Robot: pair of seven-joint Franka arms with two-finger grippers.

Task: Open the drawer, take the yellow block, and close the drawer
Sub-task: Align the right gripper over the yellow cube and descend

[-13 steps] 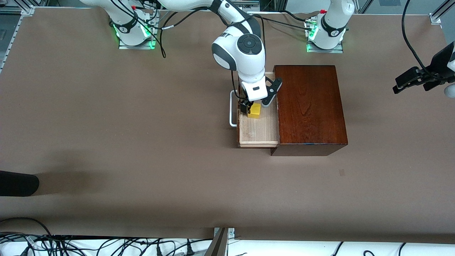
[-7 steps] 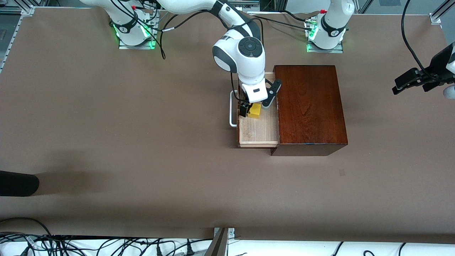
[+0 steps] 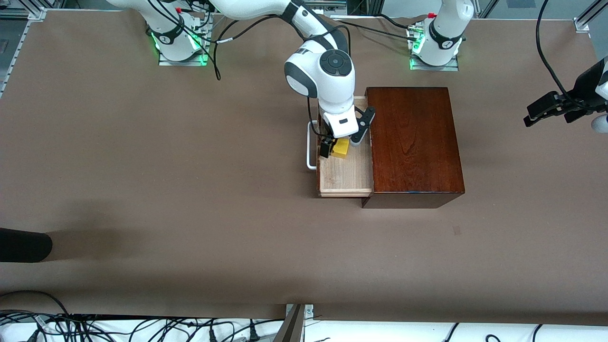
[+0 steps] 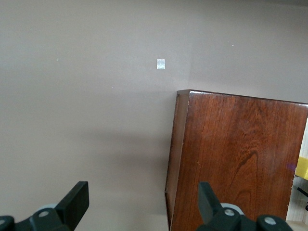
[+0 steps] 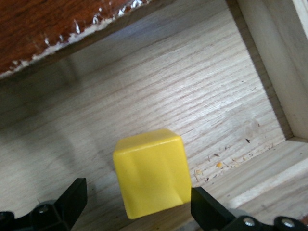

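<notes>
The drawer (image 3: 344, 178) stands pulled out of the dark mahogany box (image 3: 413, 142), its white handle (image 3: 311, 147) toward the right arm's end. The yellow block (image 3: 340, 148) lies on the drawer's pale floor (image 5: 168, 96). My right gripper (image 3: 333, 148) is down in the drawer, open, with a finger on each side of the block (image 5: 150, 175); one finger (image 5: 204, 207) is at the block's edge, the other stands apart. My left gripper (image 3: 528, 114) waits open in the air over the table, toward its left-arm end; its view shows the box (image 4: 236, 159) and a sliver of the block (image 4: 302, 166).
A dark rounded object (image 3: 23, 244) pokes in at the right arm's end, nearer the front camera. A small tape mark (image 3: 456, 230) lies on the table nearer the camera than the box. Cables (image 3: 142, 327) run along the near edge.
My right gripper has sunk a little lower around the yellow block. The block, the drawer and the left arm have barely moved.
</notes>
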